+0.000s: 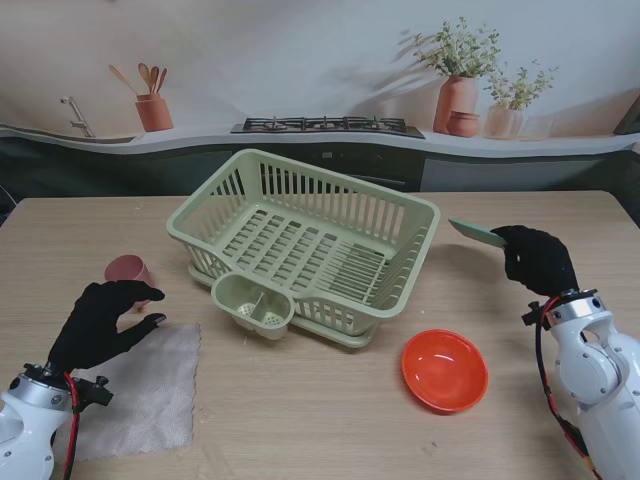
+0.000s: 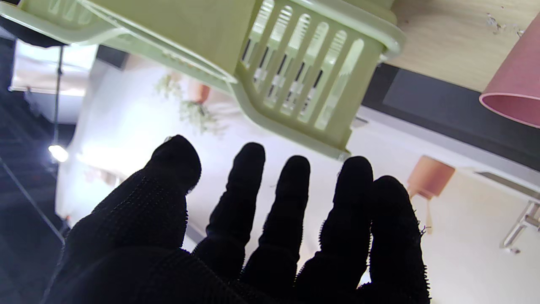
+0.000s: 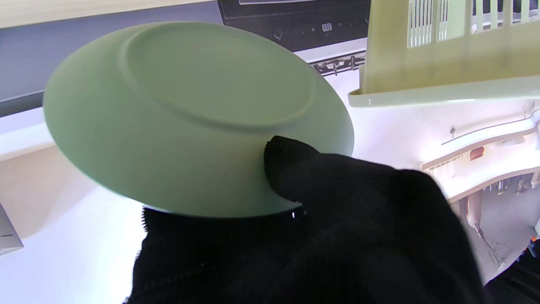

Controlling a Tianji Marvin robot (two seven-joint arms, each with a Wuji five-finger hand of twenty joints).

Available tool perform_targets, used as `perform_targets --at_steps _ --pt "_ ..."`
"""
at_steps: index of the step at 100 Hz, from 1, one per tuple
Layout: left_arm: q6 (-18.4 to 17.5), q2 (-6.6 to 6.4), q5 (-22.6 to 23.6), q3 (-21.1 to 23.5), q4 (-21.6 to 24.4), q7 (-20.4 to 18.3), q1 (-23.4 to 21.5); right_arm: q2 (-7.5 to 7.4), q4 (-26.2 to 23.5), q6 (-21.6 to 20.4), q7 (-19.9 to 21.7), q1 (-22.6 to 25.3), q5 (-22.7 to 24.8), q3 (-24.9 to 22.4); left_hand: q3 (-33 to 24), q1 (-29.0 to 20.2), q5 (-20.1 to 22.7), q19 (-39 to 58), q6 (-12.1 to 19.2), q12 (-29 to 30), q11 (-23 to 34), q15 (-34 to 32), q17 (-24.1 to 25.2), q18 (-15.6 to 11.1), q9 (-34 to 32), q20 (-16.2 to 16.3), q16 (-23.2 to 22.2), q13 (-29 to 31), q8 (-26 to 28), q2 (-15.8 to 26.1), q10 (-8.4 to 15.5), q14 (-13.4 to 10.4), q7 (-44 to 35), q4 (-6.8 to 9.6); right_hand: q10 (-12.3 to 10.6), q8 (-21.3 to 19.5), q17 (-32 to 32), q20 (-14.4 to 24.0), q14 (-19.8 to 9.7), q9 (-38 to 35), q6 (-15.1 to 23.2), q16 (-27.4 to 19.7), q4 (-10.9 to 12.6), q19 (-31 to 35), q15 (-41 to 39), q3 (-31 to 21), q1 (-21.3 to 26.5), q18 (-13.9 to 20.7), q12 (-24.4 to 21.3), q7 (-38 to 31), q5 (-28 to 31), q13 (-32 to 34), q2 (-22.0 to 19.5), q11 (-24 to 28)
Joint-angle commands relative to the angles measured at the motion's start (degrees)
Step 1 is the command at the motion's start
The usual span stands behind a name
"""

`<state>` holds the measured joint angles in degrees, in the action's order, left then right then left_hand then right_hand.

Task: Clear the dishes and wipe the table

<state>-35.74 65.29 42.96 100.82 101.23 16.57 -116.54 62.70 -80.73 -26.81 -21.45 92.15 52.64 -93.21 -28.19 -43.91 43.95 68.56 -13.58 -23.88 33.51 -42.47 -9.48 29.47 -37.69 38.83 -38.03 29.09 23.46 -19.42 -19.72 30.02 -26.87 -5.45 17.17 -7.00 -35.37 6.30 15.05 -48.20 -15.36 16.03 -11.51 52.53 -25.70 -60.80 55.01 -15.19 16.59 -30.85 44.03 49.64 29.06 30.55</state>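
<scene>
From the stand camera, my right robot hand hangs over the right side of the surface, pinching a green plate by its rim. The plate sits nearly edge-on to me, a thin sliver whose long line runs from the hand toward the dish rack, free edge pointing left and slightly away from me, clear of the rack's right wall. An orange bowl rests nearer to me, between rack and right arm. My left robot hand hovers with fingers spread and curled, holding nothing, over the far edge of a grey cloth; a pink cup stands upright just beyond it.

Left wrist camera: the fingers stand apart, empty, facing the rack's corner, the pink cup off to one side.

Right wrist camera: I see the plate's underside, foot ring showing, thumb pressed on it near the rim, the rack beyond.
</scene>
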Motion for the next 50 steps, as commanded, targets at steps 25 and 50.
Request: perform_targets --at_steps 25,50 --pt "0.13 0.25 0.03 0.11 0.39 -0.25 -0.23 0.08 -3.72 -4.52 1.99 -2.59 -0.02 -1.36 0.49 -0.52 1.58 -0.01 -0.81 0.07 -0.21 -0.28 0.65 0.70 0.06 -0.01 -0.12 -0.23 -0.35 1.34 -1.60 1.42 0.80 1.50 0.89 0.70 -5.97 1.67 3.54 -0.34 2.66 0.26 1.02 12.32 -2.07 -4.15 4.03 -3.58 0.67 -3.10 6.70 1.23 -5.61 0.73" --pt "0.13 0.21 -0.09 0.10 0.31 -0.50 -0.16 0.17 -7.26 -6.23 6.40 -3.14 -3.10 -1.98 0.49 -0.45 1.62 -0.02 -0.65 0.07 -0.21 -0.26 0.66 0.69 0.10 -0.02 -0.11 -0.26 -0.35 1.39 -1.54 1.47 0.80 1.48 0.81 0.64 -6.04 1.46 3.51 -0.41 2.76 0.31 1.01 12.62 -2.26 -4.10 4.01 -3.46 0.62 -3.17 6.66 1.32 -5.68 0.71"
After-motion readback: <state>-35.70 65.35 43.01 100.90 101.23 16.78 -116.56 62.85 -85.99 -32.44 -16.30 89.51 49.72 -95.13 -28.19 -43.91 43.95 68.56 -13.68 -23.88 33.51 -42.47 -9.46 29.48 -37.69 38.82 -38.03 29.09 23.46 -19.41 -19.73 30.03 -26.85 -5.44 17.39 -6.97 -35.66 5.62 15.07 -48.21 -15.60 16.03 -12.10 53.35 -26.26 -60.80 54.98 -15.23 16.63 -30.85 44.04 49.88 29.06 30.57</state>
